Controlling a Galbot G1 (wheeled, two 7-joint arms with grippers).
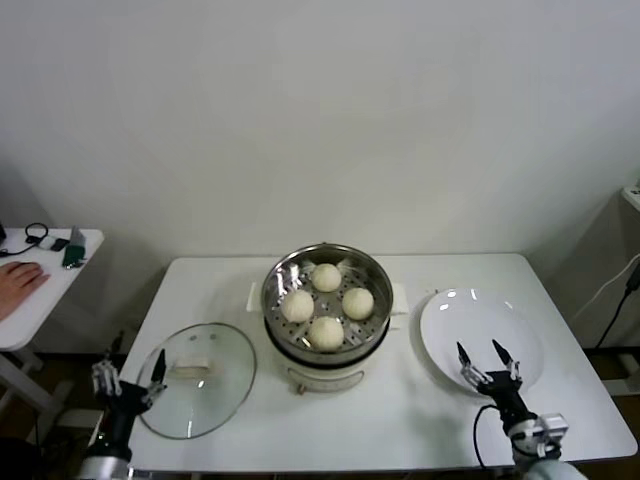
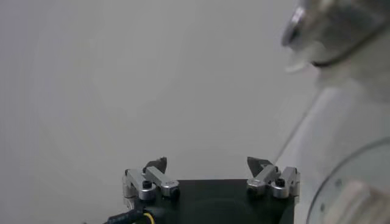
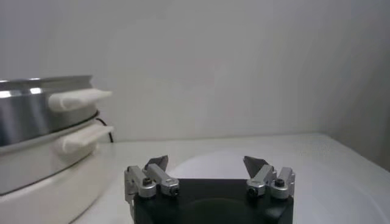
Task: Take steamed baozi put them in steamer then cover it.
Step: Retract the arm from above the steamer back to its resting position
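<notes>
Several off-white baozi (image 1: 326, 277) sit inside the shiny steel steamer (image 1: 281, 276) on its white cooker base in the middle of the table. The clear glass cover (image 1: 196, 378) with a cream bar handle lies flat on the table left of the steamer. My left gripper (image 1: 131, 378) is open and empty at the table's front left corner, beside the cover's left rim; the cover's rim (image 2: 341, 185) shows in the left wrist view. My right gripper (image 1: 485, 358) is open and empty over the near edge of the white plate (image 1: 480, 320). The steamer's side (image 3: 36, 109) shows in the right wrist view.
The bare white plate sits right of the steamer and also shows in the right wrist view (image 3: 201, 163). A small side table (image 1: 40, 290) with a person's hand and small items stands at far left. A white wall is behind.
</notes>
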